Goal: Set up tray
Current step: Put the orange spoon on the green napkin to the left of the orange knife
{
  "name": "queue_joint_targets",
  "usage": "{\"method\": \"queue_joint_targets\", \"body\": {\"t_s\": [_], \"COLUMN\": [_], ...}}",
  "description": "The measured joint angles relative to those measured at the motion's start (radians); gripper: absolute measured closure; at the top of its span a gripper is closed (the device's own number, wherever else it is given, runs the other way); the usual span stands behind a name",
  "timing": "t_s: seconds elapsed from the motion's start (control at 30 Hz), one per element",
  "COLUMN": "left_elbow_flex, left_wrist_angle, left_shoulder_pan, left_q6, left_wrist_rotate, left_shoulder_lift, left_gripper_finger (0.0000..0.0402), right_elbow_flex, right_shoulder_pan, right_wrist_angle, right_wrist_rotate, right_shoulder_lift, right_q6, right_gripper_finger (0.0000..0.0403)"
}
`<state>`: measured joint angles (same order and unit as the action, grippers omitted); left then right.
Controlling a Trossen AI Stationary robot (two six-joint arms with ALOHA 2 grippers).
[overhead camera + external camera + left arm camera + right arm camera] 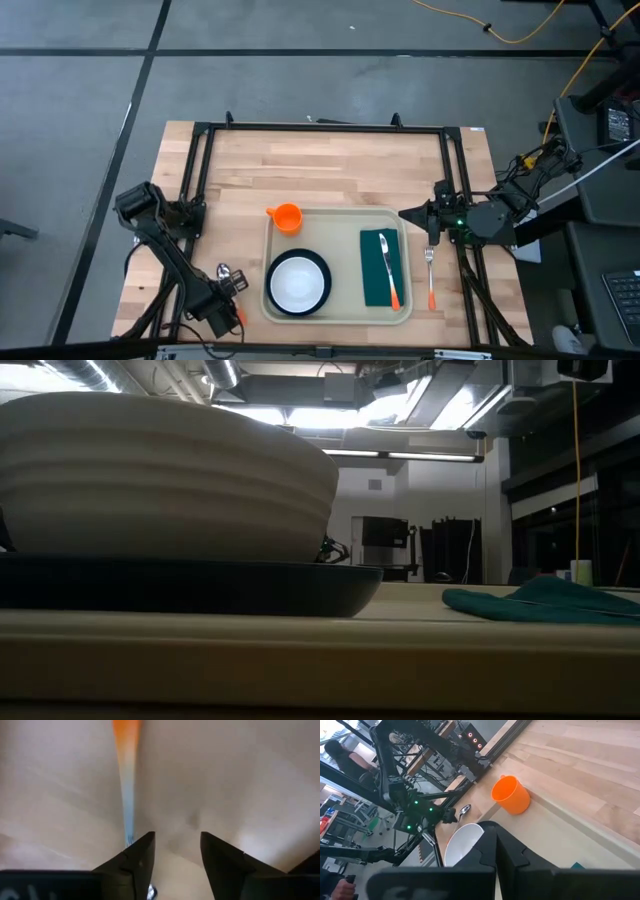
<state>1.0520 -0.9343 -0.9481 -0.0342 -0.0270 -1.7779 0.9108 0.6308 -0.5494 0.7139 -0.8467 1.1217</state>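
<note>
The beige tray (345,305) lies at the table's near middle. On it a white bowl (297,284) sits in a dark plate (325,272). An orange cup (288,217) stands at the tray's far left corner. A teal napkin (375,280) lies on the tray's right side and bears an orange-handled utensil (389,270). An orange-handled fork (431,275) lies on the table right of the tray. My left gripper (233,290) is open, pointing down over a spoon (224,271) on the table left of the tray. My right gripper (403,213) is shut and empty above the tray's far right corner. My left gripper (177,855) comes from above. The spoon's handle (128,795) runs along the table up to one finger (140,852) and passes out of sight behind it. I cannot tell whether that finger touches the handle. The spoon lies flat on the table.
A black frame (320,127) runs around the table's far part and sides. Bare wood lies between the frame and the tray's far rim. In the low view the bowl (150,470), plate (200,590) and napkin (540,600) stand close behind the tray's near rim (300,660).
</note>
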Motion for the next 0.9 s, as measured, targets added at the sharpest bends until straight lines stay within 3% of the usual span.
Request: {"method": "queue_joint_targets", "body": {"t_s": [0.27, 0.57, 0.9], "left_elbow_flex": [0.041, -0.073, -0.165], "left_wrist_angle": [0.011, 0.090, 0.139], "left_shoulder_pan": [0.019, 0.070, 0.176], "left_q6": [-0.006, -0.006, -0.050], "left_wrist_rotate": [0.004, -0.002, -0.059], "left_shoulder_lift": [0.069, 0.103, 0.108], "left_gripper_finger": [0.0250, 0.0245, 0.0211], "right_elbow_flex": [0.000, 0.000, 0.000], "right_shoulder_pan": [0.000, 0.000, 0.000], "right_wrist_angle": [0.000, -0.001, 0.000], "right_wrist_rotate": [0.002, 0.019, 0.018], "right_shoulder_lift": [0.000, -0.003, -0.026], "right_q6": [0.005, 0.025, 0.053], "right_gripper_finger": [0.0402, 0.0402, 0.0399]}}
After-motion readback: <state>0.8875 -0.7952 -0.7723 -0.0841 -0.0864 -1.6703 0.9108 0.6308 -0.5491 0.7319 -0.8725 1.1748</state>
